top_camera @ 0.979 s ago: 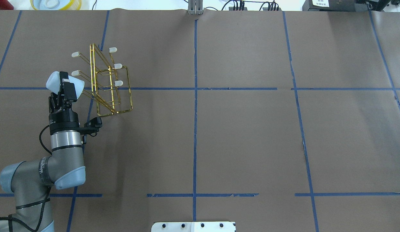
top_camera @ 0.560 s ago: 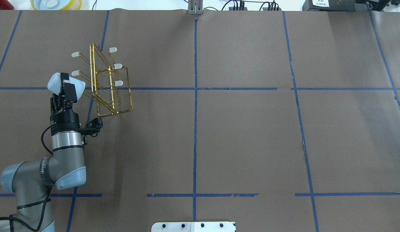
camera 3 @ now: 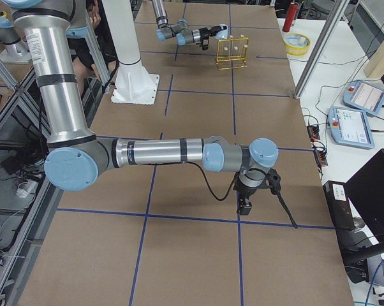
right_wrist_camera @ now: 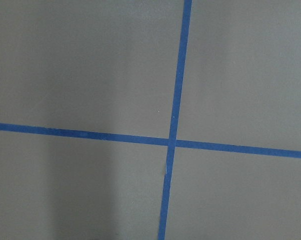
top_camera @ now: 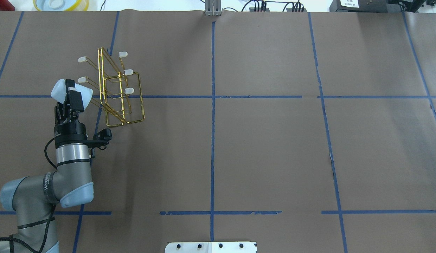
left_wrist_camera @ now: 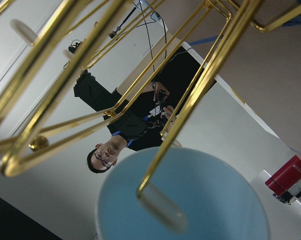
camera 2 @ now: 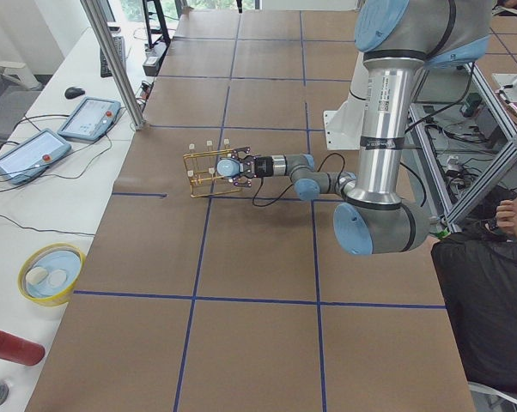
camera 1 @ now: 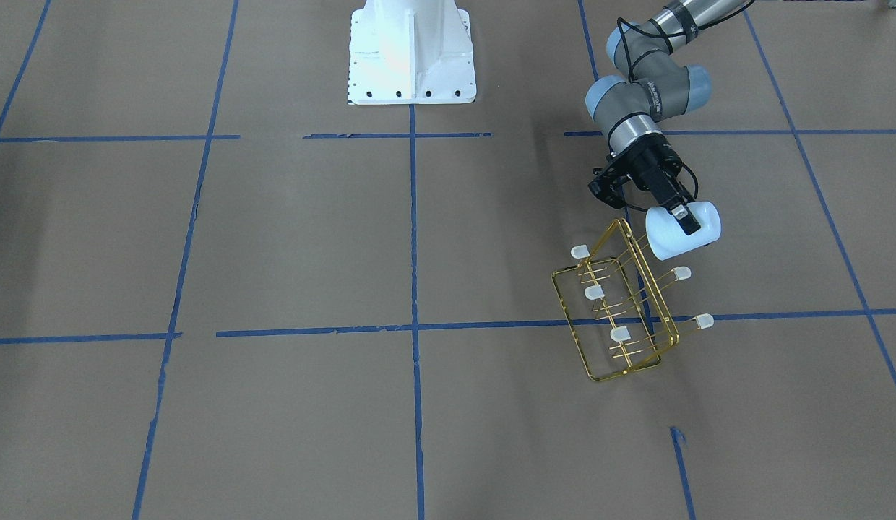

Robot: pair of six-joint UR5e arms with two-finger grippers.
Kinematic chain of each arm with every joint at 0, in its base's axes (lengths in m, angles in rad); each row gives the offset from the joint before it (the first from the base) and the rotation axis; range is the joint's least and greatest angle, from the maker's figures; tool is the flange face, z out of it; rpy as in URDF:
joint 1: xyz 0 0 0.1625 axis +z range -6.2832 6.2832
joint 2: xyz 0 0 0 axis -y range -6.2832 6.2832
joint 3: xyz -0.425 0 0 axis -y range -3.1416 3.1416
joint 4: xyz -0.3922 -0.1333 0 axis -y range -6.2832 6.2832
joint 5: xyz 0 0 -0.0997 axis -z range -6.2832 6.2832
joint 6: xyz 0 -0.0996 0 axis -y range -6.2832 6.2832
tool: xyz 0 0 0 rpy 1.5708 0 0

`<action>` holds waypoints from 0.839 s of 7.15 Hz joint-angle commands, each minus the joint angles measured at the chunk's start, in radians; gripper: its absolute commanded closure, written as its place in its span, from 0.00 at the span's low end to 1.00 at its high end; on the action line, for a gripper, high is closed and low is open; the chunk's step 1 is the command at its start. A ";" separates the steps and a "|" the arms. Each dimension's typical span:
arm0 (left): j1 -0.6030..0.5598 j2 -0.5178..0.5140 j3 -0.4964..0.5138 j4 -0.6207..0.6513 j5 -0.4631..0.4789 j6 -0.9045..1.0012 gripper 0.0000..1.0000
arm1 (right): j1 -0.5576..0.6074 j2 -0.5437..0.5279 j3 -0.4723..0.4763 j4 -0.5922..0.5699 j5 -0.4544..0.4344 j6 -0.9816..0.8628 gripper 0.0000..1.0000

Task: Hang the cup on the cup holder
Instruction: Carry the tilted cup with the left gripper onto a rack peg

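Note:
My left gripper (top_camera: 72,95) is shut on the pale blue-white cup (top_camera: 58,90), which it holds on its side with the mouth turned toward the gold wire cup holder (top_camera: 141,95). In the left wrist view the cup's mouth (left_wrist_camera: 205,200) fills the bottom, and one capped prong (left_wrist_camera: 163,210) of the cup holder (left_wrist_camera: 200,90) reaches into it. From the front, the cup (camera 1: 701,230) sits at the rack's far corner, with the gripper (camera 1: 681,214) over it. My right gripper (camera 3: 246,205) hangs low over the table, far from the rack; I cannot tell whether it is open or shut.
Brown paper with blue tape lines (right_wrist_camera: 174,135) covers the table. A yellow bowl (top_camera: 59,4) and a red cylinder (camera 2: 9,346) sit beyond the table's far left edge. Tablets (camera 2: 87,116) lie on the side bench. The robot's white base (camera 1: 410,50) stands at mid-table.
My left gripper and the cup have hardly moved. The rack has not moved.

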 commanded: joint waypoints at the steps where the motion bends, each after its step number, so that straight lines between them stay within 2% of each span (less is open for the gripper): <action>1: 0.018 0.004 -0.003 -0.001 0.002 -0.001 0.71 | 0.000 0.000 0.000 0.000 0.000 0.000 0.00; 6: 0.058 0.011 -0.025 -0.004 0.022 -0.001 0.69 | 0.000 0.000 0.000 0.000 0.000 0.000 0.00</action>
